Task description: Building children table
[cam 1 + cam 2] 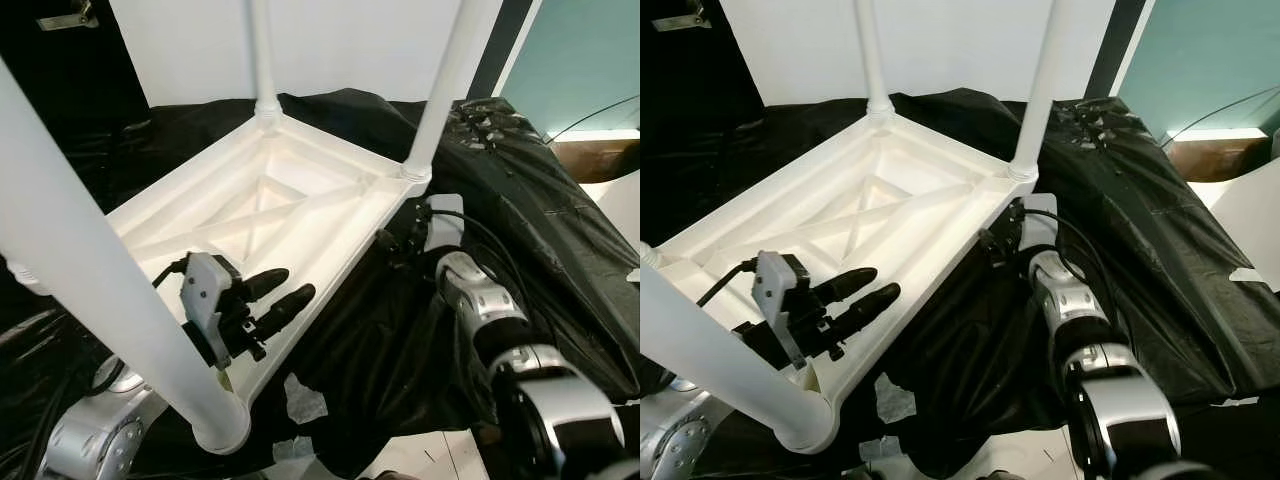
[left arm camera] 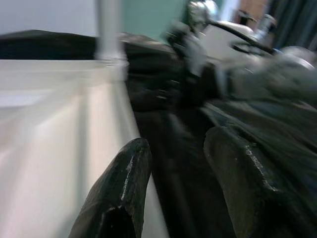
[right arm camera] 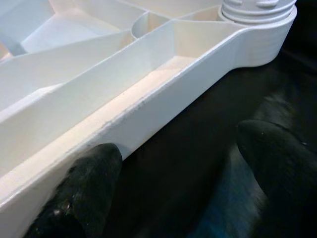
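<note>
A white plastic children's table (image 1: 300, 215) lies upside down on black sheeting, its ribbed underside facing up. Four legs stand screwed into its corners: a thick near one (image 1: 90, 270), a far one (image 1: 262, 50), a right one (image 1: 450, 70) and one at the left edge of the view. My left gripper (image 1: 285, 292) is open over the near right rim; in the left wrist view one finger (image 2: 121, 188) is above the white edge and the other above the sheeting. My right gripper (image 3: 178, 144) is open just outside the rim near the right leg's socket (image 3: 257, 15), with one finger (image 3: 84, 188) close against the rim.
Black plastic sheeting (image 1: 520, 200) covers the whole work surface and hangs in folds on the right. A white panel (image 1: 340, 40) stands behind the table. Torn white scraps (image 1: 303, 400) lie at the near edge. A brown surface (image 1: 600, 160) sits at far right.
</note>
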Robot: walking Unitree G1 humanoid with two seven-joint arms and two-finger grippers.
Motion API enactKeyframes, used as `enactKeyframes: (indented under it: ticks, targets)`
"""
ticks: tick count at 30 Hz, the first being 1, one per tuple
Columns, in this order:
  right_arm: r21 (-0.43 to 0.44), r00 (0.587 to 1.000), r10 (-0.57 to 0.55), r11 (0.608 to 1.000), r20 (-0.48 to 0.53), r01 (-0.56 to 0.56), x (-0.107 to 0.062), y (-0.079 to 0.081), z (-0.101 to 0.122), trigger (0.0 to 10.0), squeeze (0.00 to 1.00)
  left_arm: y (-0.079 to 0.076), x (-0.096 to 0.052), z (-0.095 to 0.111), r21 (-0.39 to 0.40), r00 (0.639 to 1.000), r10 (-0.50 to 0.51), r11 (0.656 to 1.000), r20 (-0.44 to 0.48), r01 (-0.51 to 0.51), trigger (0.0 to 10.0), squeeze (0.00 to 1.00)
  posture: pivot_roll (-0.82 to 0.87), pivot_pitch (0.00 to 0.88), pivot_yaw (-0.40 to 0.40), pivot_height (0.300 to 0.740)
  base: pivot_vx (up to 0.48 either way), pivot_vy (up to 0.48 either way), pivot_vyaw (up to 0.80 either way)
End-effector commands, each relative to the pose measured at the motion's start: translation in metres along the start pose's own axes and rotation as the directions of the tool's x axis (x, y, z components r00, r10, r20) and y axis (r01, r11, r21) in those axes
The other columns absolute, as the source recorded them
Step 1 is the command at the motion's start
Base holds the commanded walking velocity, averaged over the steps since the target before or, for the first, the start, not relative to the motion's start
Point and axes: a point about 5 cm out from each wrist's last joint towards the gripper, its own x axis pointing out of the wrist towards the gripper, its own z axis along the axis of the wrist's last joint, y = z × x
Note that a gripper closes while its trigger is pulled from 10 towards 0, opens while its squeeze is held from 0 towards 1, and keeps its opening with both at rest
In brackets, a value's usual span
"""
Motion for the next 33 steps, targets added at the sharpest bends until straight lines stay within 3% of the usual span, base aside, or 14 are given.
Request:
enactKeyframes:
  ticks: [1, 9, 11, 14, 17, 26, 27, 32, 33]
  targets:
    - [-0.031, 0.995, 0.093, 0.995, 0.033, -0.092, 0.007, 0.017, 0.009, 10.0, 0.00, -0.018, 0.005, -0.005, -0.010, 0.979, -0.204, 0.979, -0.030, 0.203, 10.0, 0.00, 0.17, 0.088, -0.071, 0.740, 0.000, 0.000, 0.00]
    - [-0.066, 0.977, 0.209, 0.976, 0.032, -0.206, 0.017, 0.042, 0.018, 10.0, 0.00, -0.023, 0.022, -0.007, -0.027, 0.976, -0.212, 0.977, -0.044, 0.211, 10.0, 0.00, 0.17, 0.101, -0.057, 0.740, 0.000, 0.000, 0.00]
    - [-0.071, 0.974, 0.224, 0.973, 0.033, -0.221, 0.018, 0.045, 0.019, 10.0, 0.00, -0.024, 0.024, -0.007, -0.029, 0.976, -0.214, 0.977, -0.042, 0.213, 10.0, 0.00, 0.17, 0.102, -0.053, 0.740, 0.000, 0.000, 0.00]
    - [-0.089, 0.953, 0.302, 0.950, 0.015, -0.299, 0.021, 0.064, 0.017, 10.0, 0.00, -0.026, 0.028, -0.004, -0.016, 0.974, -0.225, 0.974, -0.036, 0.224, 10.0, 0.00, 0.17, 0.101, -0.049, 0.740, 0.000, 0.000, 0.00]
    - [-0.109, 0.949, 0.317, 0.943, 0.004, -0.314, 0.022, 0.070, 0.016, 10.0, 0.00, -0.026, 0.029, -0.004, 0.001, 0.974, -0.222, 0.975, -0.051, 0.223, 10.0, 0.00, 0.18, 0.099, -0.053, 0.740, 0.000, 0.000, 0.00]
    - [-0.163, 0.978, 0.210, 0.964, -0.004, -0.208, 0.021, 0.055, 0.013, 10.0, 0.00, -0.008, 0.020, -0.006, 0.058, 0.989, -0.101, 0.993, -0.104, 0.107, 10.0, 0.00, 0.19, 0.100, -0.058, 0.740, 0.000, 0.000, 0.00]
    - [-0.189, 0.989, 0.146, 0.971, -0.010, -0.146, 0.019, 0.044, 0.009, 10.0, 0.00, 0.001, 0.014, -0.006, 0.079, 0.992, -0.046, 0.995, -0.118, 0.055, 10.0, 0.00, 0.19, 0.101, -0.057, 0.740, 0.000, 0.000, 0.00]
    - [-0.184, 0.999, 0.040, 0.982, 0.012, -0.037, 0.013, 0.024, 0.004, 10.0, 0.00, 0.018, 0.000, -0.002, 0.118, 0.991, 0.054, 0.992, -0.120, -0.040, 10.0, 0.00, 0.19, 0.103, -0.054, 0.740, 0.000, 0.000, 0.00]
    - [-0.174, 0.999, 0.003, 0.985, 0.037, 0.003, 0.009, 0.014, 0.002, 10.0, 0.00, 0.029, -0.009, -0.001, 0.137, 0.985, 0.117, 0.985, -0.123, -0.100, 10.0, 0.00, 0.18, 0.105, -0.051, 0.740, 0.000, 0.000, 0.00]
